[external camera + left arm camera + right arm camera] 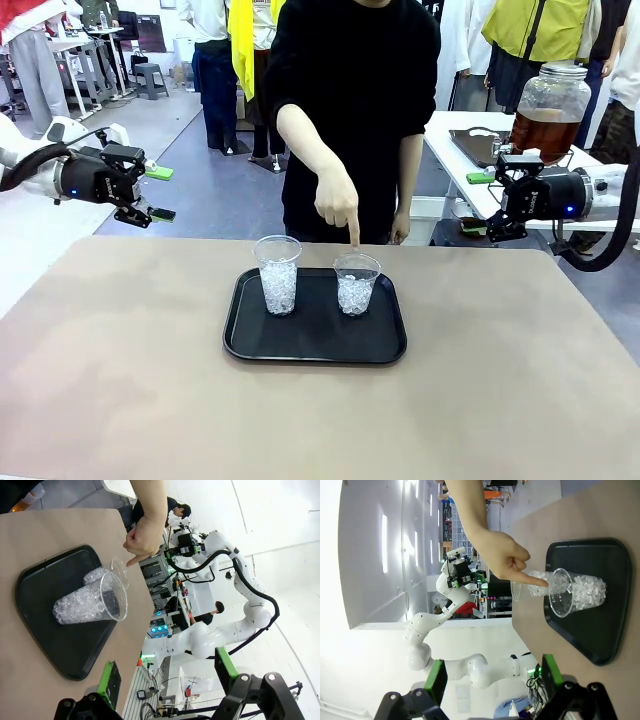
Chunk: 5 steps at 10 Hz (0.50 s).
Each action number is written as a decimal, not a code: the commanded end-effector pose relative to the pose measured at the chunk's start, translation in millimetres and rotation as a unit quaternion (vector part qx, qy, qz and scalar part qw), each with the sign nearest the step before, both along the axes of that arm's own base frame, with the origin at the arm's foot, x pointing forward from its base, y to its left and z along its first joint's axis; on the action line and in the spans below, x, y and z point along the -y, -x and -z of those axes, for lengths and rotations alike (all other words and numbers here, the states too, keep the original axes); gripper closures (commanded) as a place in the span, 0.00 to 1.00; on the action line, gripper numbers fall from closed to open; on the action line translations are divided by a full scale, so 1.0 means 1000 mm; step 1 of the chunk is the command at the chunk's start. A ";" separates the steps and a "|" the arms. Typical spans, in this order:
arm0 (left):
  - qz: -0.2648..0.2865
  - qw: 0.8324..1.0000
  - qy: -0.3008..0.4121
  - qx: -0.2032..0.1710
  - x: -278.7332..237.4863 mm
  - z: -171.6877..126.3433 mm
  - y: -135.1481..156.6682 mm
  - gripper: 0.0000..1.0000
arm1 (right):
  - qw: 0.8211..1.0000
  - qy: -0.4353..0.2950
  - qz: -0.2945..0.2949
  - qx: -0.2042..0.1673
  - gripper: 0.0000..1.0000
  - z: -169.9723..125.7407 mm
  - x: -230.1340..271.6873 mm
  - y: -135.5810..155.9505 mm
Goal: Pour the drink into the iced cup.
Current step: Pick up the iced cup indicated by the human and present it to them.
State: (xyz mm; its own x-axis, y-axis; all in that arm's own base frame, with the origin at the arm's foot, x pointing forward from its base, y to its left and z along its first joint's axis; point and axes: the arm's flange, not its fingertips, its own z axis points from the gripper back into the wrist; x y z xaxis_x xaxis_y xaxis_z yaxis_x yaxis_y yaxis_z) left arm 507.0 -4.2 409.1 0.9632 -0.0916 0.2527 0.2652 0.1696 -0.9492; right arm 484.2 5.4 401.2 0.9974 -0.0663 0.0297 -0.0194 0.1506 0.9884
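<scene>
Two clear plastic cups of ice stand side by side on a black tray (250, 340). The left cup (278, 274) (90, 602) is taller than the right cup (356, 284) (577, 591). A person's hand (338, 198) points an index finger down at the right cup's far rim. The drink (545, 135) is amber liquid in a glass dispenser jar on a side table at the far right. My left gripper (160, 194) (167, 672) hovers open, off the table's far left corner. My right gripper (477, 203) (493, 677) hovers open at the far right, just below the jar.
The tan tabletop (120, 380) lies bare around the tray. The person stands at the far edge behind the cups. The side table (470, 130) with the jar also holds a dark tray. Other people stand farther back.
</scene>
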 end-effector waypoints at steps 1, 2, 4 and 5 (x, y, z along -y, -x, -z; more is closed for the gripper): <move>0.001 1.000 -0.001 0.001 -0.001 0.000 0.000 0.00 | 1.000 -0.001 0.001 0.001 0.00 -0.001 0.000 -0.001; 0.001 1.000 -0.001 0.001 -0.001 0.000 0.000 0.00 | 1.000 -0.001 0.001 0.001 0.00 -0.001 0.000 -0.001; 0.001 1.000 -0.001 0.001 -0.001 0.000 0.000 0.00 | 1.000 -0.001 0.001 0.001 0.00 -0.001 0.000 -0.001; 0.001 1.000 -0.001 0.001 -0.001 0.000 0.000 0.00 | 1.000 -0.001 0.001 0.001 0.00 -0.001 0.000 -0.001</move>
